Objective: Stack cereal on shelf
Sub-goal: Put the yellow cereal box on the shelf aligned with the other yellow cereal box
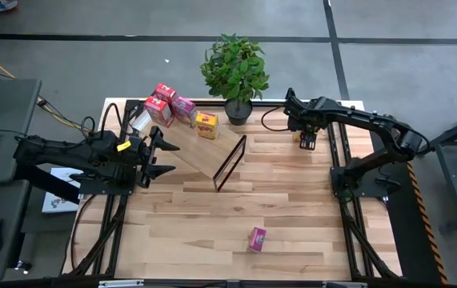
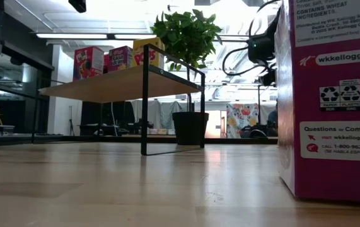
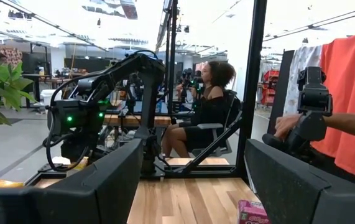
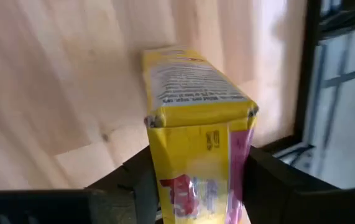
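Yellow box clamped in your right pincer; four boxes already on the shelf, magenta box left on the table, left pincer apart.

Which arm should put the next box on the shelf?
Right. The right gripper is shut on a yellow box, above the table's far right side. The left gripper is open and empty beside the shelf.

Four cereal boxes on shelf, plant behind.
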`<state>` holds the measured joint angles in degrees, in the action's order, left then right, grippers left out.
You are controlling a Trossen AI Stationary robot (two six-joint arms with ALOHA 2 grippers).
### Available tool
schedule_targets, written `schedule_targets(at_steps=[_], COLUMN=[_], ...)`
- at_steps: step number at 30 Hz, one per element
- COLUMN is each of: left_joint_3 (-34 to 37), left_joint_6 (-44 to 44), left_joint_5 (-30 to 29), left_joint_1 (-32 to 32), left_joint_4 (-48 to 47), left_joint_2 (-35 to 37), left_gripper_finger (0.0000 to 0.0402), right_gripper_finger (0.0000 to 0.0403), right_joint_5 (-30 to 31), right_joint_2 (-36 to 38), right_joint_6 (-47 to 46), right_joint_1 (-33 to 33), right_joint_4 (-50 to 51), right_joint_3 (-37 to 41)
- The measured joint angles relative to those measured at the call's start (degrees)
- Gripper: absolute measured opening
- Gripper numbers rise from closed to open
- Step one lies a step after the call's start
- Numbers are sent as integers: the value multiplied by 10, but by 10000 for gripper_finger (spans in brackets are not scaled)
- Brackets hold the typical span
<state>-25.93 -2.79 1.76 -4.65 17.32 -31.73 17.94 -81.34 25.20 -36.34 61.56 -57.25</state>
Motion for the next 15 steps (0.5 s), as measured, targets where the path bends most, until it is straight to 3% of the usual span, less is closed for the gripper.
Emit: schedule_targets(at_steps=[8, 11, 15], left_joint_3=[0, 0, 0], left_joint_6=[0, 0, 4], left_joint_5=[0, 0, 0], left_joint_1=[0, 0, 0], left_joint_4=[0, 0, 0], left_joint_2=[0, 0, 0], left_gripper_finger=[273, 273, 273], right_gripper_finger=[141, 132, 124], right_joint_5=[-92, -110, -177], right_joint_2=[8, 9, 9], right_joint_6=[-35, -49, -90], right_joint_1=[1, 2, 14], right_joint_4=[18, 39, 75], right_joint_3=[-12, -35, -87])
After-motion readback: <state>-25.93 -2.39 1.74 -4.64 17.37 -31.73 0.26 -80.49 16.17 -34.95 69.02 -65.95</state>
